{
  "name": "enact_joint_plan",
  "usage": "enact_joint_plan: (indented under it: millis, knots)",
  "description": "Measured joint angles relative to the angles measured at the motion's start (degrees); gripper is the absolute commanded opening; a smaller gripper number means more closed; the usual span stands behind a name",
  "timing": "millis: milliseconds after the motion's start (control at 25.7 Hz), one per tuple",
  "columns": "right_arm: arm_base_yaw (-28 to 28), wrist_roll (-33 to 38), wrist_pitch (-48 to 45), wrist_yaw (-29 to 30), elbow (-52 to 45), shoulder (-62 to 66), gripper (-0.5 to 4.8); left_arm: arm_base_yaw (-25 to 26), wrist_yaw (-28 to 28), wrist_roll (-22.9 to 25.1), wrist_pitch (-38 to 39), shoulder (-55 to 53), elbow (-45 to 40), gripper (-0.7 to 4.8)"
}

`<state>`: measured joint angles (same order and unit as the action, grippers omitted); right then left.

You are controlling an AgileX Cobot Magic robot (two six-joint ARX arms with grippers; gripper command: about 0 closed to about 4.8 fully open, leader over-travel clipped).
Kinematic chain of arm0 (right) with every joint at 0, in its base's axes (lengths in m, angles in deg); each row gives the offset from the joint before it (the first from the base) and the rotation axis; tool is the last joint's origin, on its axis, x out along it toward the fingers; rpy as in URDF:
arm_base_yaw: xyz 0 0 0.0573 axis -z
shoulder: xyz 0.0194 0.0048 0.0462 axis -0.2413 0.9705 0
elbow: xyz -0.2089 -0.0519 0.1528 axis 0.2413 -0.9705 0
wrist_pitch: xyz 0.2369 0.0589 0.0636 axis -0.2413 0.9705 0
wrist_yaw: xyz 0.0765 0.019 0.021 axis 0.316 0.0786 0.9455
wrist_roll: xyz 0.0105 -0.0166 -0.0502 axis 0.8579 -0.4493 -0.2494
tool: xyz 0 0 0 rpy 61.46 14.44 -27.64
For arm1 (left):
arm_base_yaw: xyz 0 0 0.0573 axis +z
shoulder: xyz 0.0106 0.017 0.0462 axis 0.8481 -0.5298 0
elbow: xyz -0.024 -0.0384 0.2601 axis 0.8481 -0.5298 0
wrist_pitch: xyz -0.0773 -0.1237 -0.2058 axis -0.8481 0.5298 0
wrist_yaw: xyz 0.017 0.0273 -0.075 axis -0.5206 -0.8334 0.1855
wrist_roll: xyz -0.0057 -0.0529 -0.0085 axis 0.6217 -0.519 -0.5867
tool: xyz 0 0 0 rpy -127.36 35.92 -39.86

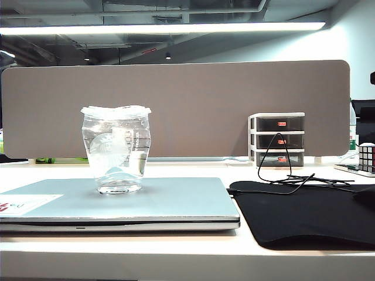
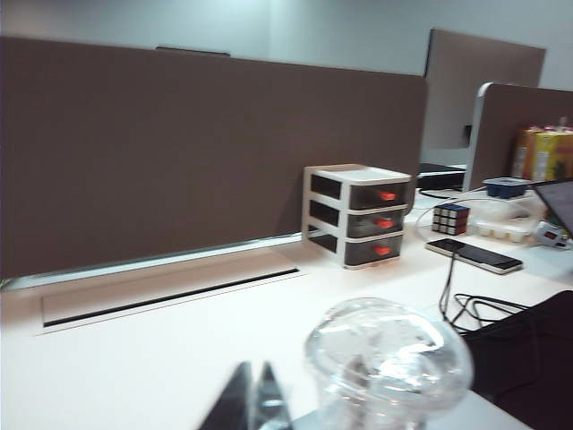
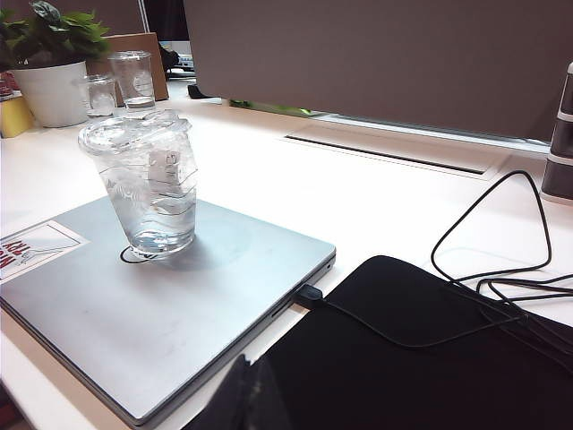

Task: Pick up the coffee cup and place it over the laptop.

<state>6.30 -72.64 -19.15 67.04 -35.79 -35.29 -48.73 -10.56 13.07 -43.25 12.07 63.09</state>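
I see the coffee cup [image 1: 116, 150] standing upright on the closed lid of the laptop [image 1: 170, 202], toward the side with the white sticker [image 1: 23, 205], its clear lid on and its walls dented. In the left wrist view the left gripper [image 2: 251, 399] shows only as two dark fingertips [image 2: 235, 403] close together, so I read it as nearly closed with nothing between them. The cup's lid sits just beside those tips, apart from them; the picture is blurred there, so I would not swear to the gap. Beyond the left fingers the white desk [image 2: 179, 340] runs to a brown partition [image 2: 206, 152] with a cable slot [image 2: 170, 296] along its foot, and a small drawer unit [image 2: 358, 215], a puzzle cube [image 2: 450, 218] and a phone [image 2: 474, 254] stand farther off.

The right gripper [image 3: 251, 399] also shows as two dark tips low in its wrist view, seemingly together, though I cannot tell its state for certain, and I see nothing in it. Just ahead of its fingers lie the edge of the laptop and a black mouse mat [image 3: 430, 358] with a thin black cable [image 3: 488, 260] looping over it. The cup is well ahead of these fingers. Past it stand two more clear cups [image 3: 125, 82] and a potted plant [image 3: 49, 63]. Overhead, a strip light [image 1: 164, 27] crosses a bare ceiling
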Motion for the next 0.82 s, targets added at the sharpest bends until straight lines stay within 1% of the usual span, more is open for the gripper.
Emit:
enact_joint_plan:
  millis: [117, 234, 273, 390, 429, 662, 701, 740, 779, 818]
  knots:
    - [0.00, 0.24, 0.02, 0.00, 0.00, 0.00, -0.06, -0.02, -1.46, -0.94, 0.07, 1.57, -1.73, -0.05]
    - [0.00, 0.46, 0.02, 0.00, 0.00, 0.00, -0.06, -0.02, -6.36, -4.37, 0.74, 3.02, -3.45, -0.05]
    - [0.00, 0.46, 0.02, 0.00, 0.00, 0.00, -0.06, -0.02, -7.23, -5.16, 1.01, 3.13, -3.93, -0.05]
    - [-0.02, 0.52, 0.02, 0.00, 0.00, 0.00, -0.06, -1.29, -8.46, -5.90, 3.65, 3.91, -4.00, -0.05]
    - [-0.02, 0.57, 0.02, 0.02, 0.00, 0.00, -0.06, -3.04, -10.01, -5.35, 4.00, 4.33, -3.98, -0.05]
    - [-0.02, 0.59, 0.04, 0.00, 0.00, 0.00, -0.06, -8.87, -16.06, -3.67, 7.72, 6.05, -3.93, -0.05]
    - [-0.02, 0.59, 0.04, 0.00, 0.00, 0.00, -0.06, -10.23, -17.46, -2.80, 9.09, 6.93, -3.93, -0.05]
    - [-0.02, 0.59, 0.04, 0.00, 0.00, 0.00, -0.06, -12.33, -19.91, -0.79, 11.30, 8.59, -3.93, -0.05]
    - [0.00, 0.59, 0.04, 0.00, 0.00, 0.00, -0.06, -13.22, -21.24, 0.57, 12.66, 9.84, -3.93, -0.05]
    - [-0.02, 0.59, 0.04, 0.00, 0.00, 0.00, -0.06, -14.01, -24.04, 2.10, 15.23, 12.44, -3.93, -0.05]
